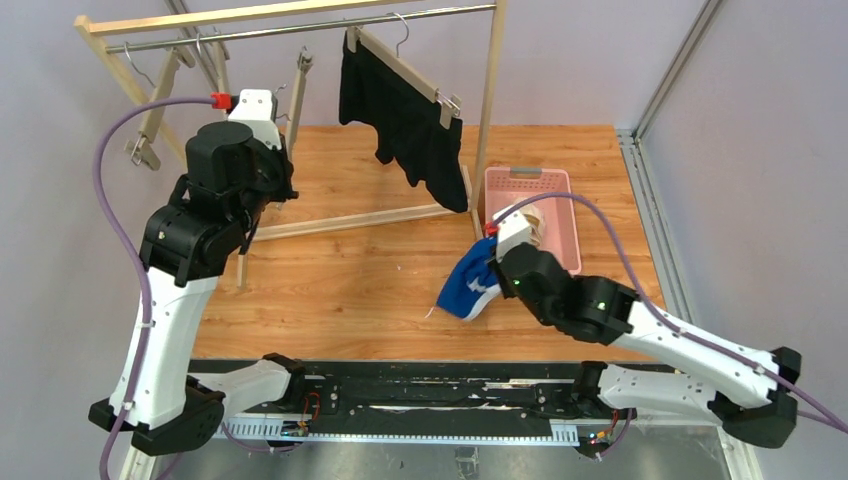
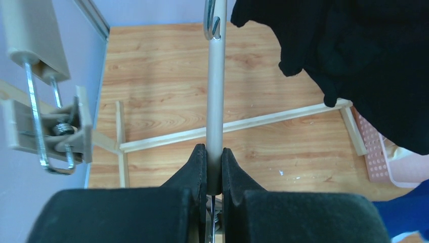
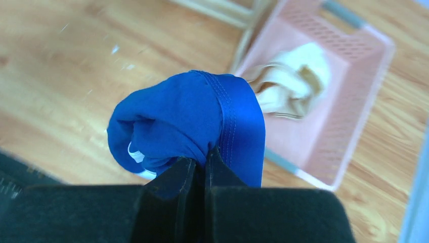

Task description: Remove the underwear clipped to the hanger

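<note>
Pink basket (image 1: 572,232) at the table's (image 1: 340,270) right side: cream briefs (image 3: 296,83) are seen bunched inside (half hidden by the wrist in the top view). Blue briefs (image 3: 187,116) are pinched in the closed jaws of the R gripper (image 3: 205,158) and held just outside the basket's near-left corner. Black briefs (image 1: 405,115) are seen clipped to the hanger (image 1: 400,62). L gripper (image 2: 214,152) is clamped shut on the bar of an empty hanger.
</note>
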`<state>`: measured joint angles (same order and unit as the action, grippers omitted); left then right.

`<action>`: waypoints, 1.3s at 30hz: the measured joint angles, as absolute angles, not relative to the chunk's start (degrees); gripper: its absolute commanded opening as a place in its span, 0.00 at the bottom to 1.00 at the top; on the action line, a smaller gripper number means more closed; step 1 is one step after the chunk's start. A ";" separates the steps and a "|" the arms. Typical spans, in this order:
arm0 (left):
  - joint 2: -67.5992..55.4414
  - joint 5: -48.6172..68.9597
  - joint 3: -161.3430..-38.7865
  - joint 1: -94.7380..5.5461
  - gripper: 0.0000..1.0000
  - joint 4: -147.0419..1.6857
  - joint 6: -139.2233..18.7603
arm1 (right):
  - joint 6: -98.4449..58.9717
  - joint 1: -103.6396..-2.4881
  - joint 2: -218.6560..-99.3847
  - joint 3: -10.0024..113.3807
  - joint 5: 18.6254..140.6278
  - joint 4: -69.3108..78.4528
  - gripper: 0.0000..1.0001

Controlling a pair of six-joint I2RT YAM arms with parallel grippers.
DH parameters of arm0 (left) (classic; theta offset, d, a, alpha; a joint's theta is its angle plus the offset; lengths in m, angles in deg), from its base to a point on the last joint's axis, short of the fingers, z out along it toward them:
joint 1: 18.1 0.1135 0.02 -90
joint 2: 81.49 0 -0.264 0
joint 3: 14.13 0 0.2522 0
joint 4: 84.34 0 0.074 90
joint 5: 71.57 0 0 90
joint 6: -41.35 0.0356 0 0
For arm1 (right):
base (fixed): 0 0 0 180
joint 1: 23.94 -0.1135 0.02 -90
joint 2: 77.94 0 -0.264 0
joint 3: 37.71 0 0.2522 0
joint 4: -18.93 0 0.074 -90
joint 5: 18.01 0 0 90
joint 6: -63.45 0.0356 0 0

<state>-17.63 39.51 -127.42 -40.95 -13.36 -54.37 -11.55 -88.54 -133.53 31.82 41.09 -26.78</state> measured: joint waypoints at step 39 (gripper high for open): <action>-6.22 20.04 -146.52 -27.64 0.00 -12.36 -54.50 | -22.58 -44.06 -151.28 33.29 44.57 -9.38 0.01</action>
